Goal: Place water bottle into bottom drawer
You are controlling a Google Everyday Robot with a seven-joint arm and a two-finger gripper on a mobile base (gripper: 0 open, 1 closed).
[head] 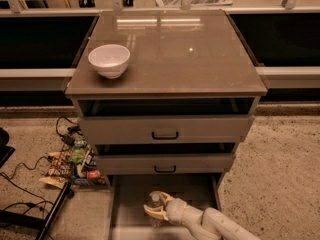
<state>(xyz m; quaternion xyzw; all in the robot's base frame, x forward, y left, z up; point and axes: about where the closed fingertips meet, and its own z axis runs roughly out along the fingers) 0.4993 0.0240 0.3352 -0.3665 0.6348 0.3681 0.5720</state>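
Note:
The bottom drawer (pixel 190 186) is pulled out below the cabinet, a shallow grey tray. My gripper (pixel 157 207) reaches in from the lower right and is low over the drawer's front middle. Its cream fingers (pixel 165 199) close around the water bottle (pixel 154 202), a clear bottle with a white cap that stands roughly upright between them, just above or on the drawer floor. The bottle's label is hidden by the fingers.
A white bowl (pixel 109 60) sits on the cabinet top (pixel 190 59) at the left. Two upper drawers with black handles (pixel 165 135) are slightly open. Cables and snack packets (pixel 75 161) lie on the floor at the left. A black stand leg (pixel 52 211) is at the lower left.

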